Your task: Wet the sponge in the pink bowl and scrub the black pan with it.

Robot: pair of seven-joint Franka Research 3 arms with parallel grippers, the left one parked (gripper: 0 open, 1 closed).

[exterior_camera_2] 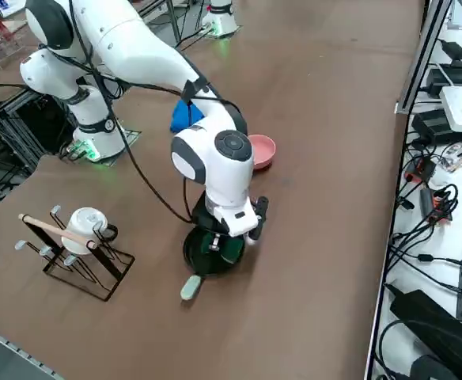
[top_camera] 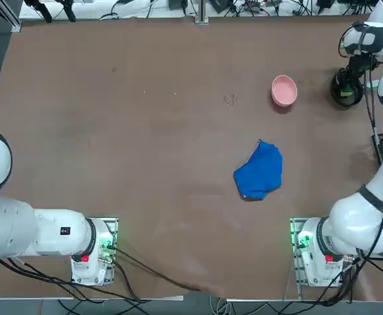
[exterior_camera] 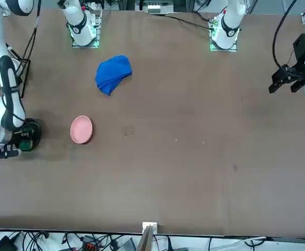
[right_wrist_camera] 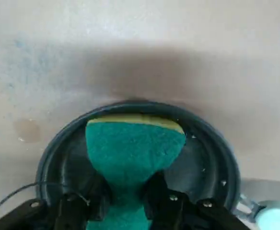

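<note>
The right claw (right_wrist_camera: 126, 199) pinches the green sponge (right_wrist_camera: 134, 153) tightly, holding it inside the black pan (right_wrist_camera: 207, 165).

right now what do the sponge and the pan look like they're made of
The sponge, pinched in the right gripper, looks like soft foam: a fibrous green scouring face over a yellow layer, squeezed narrow where it is held. The black pan looks like coated metal, dark with a slight sheen; its handle looks like pale matte plastic.
</note>
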